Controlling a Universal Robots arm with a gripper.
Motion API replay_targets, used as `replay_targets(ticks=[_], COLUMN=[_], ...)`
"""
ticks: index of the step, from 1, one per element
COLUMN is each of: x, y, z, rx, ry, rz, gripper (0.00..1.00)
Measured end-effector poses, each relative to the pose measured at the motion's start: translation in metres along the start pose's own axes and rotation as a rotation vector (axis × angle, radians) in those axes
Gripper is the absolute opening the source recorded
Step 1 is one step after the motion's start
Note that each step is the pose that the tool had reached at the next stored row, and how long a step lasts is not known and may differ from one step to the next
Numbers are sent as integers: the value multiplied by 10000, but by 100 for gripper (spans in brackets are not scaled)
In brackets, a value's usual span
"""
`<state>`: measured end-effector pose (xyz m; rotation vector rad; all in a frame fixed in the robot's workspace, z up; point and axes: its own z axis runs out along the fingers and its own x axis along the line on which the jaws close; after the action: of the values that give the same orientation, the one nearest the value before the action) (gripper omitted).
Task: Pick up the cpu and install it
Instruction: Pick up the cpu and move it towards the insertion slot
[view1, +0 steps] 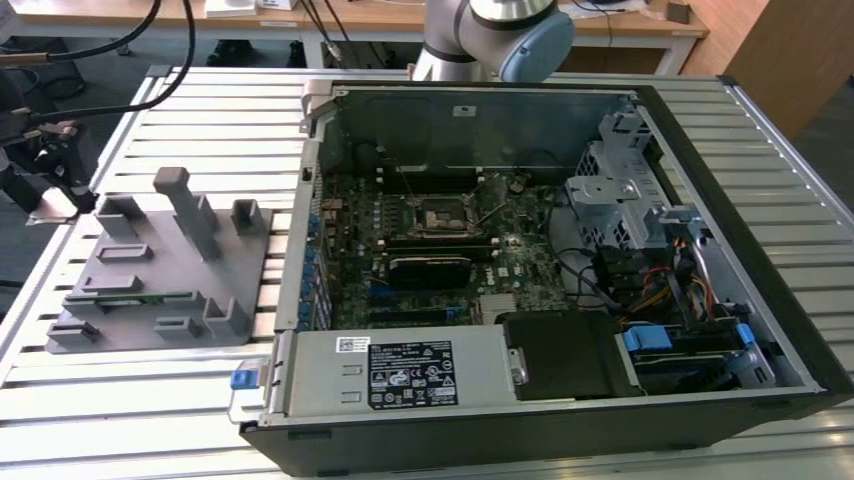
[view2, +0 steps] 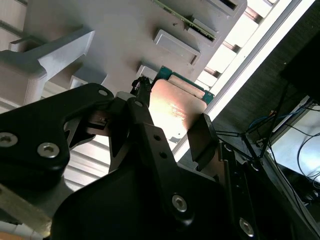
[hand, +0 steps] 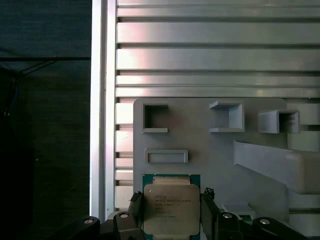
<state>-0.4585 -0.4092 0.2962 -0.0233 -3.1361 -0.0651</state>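
The cpu (hand: 171, 206), a flat silver square on a green edge, sits between my gripper's (hand: 171, 200) two dark fingers (hand: 135, 206), which are shut on its sides. In the second wrist view the cpu (view2: 175, 107) glows pale between the same fingers (view2: 202, 135). It hangs over the end of the grey plastic fixture (hand: 215, 150), close to the table's edge. In the exterior view my gripper (view1: 54, 190) is at the far left, beside the fixture (view1: 154, 270). The dark square socket (view1: 441, 215) lies in the motherboard inside the open computer case (view1: 747, 250).
A green memory stick (view1: 134, 297) lies in a slot of the fixture, and tall posts (view1: 180, 205) rise from it. The slatted metal table (view1: 200, 110) ends just left of my gripper. Drive cages and cables fill the case's right half in the exterior view.
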Motion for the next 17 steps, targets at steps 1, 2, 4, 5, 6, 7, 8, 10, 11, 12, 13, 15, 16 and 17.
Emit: replay_targets(ticks=[1, 2, 4, 5, 6, 7, 8, 10, 11, 12, 13, 15, 16, 17], x=[0, 0, 0, 0, 0, 0, 0, 1, 0, 1, 1, 1, 1, 2], y=[0, 1, 1, 2, 2, 2, 2, 3, 3, 4, 4, 5, 5, 6], z=[-7, -14, -28, -36, -43, -52, -59, -74, -81, -89, -98, -117, -131, -145], rx=[1, 1, 0, 0, 0, 0, 0, 0, 0, 0, 0, 0, 0, 0], ry=[-1, -2, -5, -5, -6, -8, -10, -14, -15, -17, -17, -21, -23, -29], rz=[0, 0, 0, 0, 0, 0, 0, 0, -1, 0, 0, -1, -1, -1], gripper=[54, 54, 54, 54, 54, 54, 54, 54, 54, 54, 54, 54, 54, 54])
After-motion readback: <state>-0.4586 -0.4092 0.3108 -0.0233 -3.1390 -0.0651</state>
